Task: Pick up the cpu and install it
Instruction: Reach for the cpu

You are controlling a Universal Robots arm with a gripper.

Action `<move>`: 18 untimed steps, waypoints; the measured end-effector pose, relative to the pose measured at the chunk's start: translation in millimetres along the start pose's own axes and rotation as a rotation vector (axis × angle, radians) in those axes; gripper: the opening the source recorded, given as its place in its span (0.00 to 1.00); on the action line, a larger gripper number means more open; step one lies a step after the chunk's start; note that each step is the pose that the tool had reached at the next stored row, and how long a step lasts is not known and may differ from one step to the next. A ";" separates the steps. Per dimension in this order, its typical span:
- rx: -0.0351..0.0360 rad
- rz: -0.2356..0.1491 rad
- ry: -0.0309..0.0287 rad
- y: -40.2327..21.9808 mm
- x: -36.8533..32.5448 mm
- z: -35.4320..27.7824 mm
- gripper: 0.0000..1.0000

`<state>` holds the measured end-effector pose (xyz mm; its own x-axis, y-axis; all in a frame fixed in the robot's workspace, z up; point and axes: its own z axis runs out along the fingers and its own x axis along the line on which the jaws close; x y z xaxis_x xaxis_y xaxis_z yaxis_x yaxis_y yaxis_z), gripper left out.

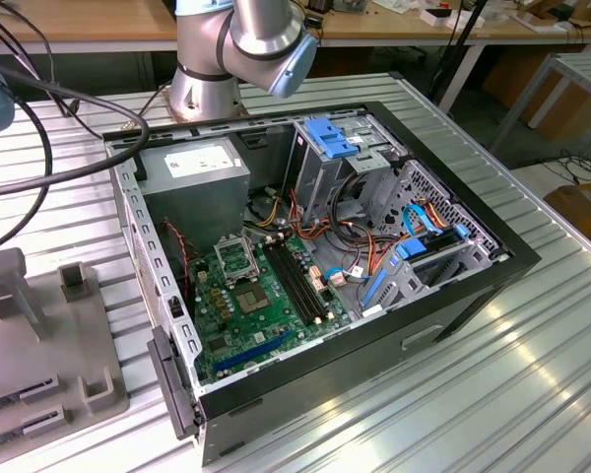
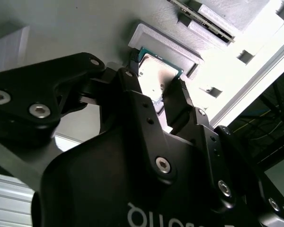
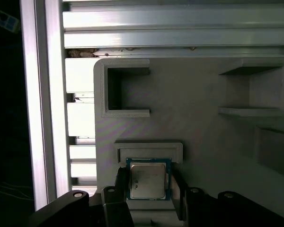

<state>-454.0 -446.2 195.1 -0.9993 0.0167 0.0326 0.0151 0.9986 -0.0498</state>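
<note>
The cpu [image 3: 147, 179], a small square chip with a silver-grey top and a green rim, lies in a shallow grey holder [image 3: 148, 147] on a grey fixture plate. My gripper [image 3: 149, 183] is right over it, with one black finger [image 3: 121, 185] against each side edge. In the second wrist view the cpu [image 2: 157, 74] sits between the same two fingers [image 2: 178, 97] of the gripper [image 2: 156, 87], level with the holder. The silver-framed socket [image 1: 238, 258] is on the green board [image 1: 261, 315] inside the open computer case.
The case [image 1: 374, 325] holds a grey power supply [image 1: 197, 177], a blue-latched drive cage [image 1: 335, 148] and loose cables. Other raised pockets [image 3: 125, 92] stand on the fixture plate [image 1: 39, 345]. A ribbed aluminium table [image 1: 532, 374] carries everything; black cables [image 1: 39, 108] hang at the exterior view's left.
</note>
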 end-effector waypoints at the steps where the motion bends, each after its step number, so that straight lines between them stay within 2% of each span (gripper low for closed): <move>1: 0.0007 0.000 0.0001 0.0 0.0 -0.1 0.44; 13: 0.0170 0.001 -0.0004 0.0 0.0 0.1 0.43; 18: 0.0200 0.001 -0.0005 0.0 0.0 0.2 0.43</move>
<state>-453.9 -446.2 194.9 -0.9993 0.0173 0.0321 0.0151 0.9974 -0.0698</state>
